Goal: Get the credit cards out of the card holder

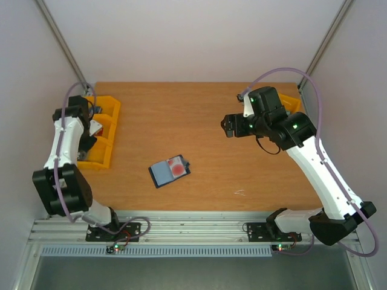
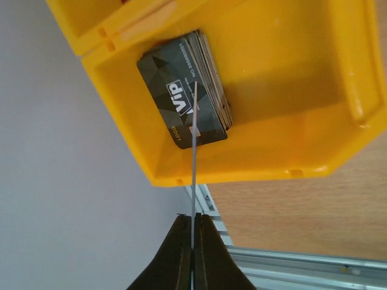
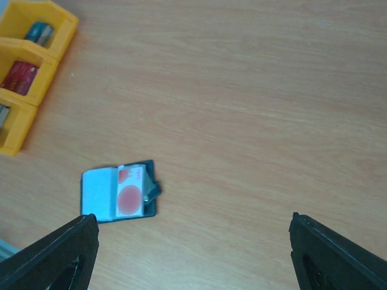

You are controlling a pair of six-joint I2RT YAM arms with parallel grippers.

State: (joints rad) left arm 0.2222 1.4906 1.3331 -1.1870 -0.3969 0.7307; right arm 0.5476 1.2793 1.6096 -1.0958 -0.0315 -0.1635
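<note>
Left tool (image 2: 193,225) clenched on a thin grey card (image 2: 194,157), edge-on above the yellow bin (image 2: 290,90). Right tool (image 3: 193,241) released. Card holder (image 1: 163,174) lies open mid-tabletop (image 1: 242,175), pale card (image 1: 176,167) inside: light, stiff, probably slippery, best pinched by an exposed edge.

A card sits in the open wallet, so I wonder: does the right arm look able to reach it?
Probably yes. The right gripper hangs open above the table, the card holder lies open ahead, and nothing stands between them or covers the pink card.
</note>
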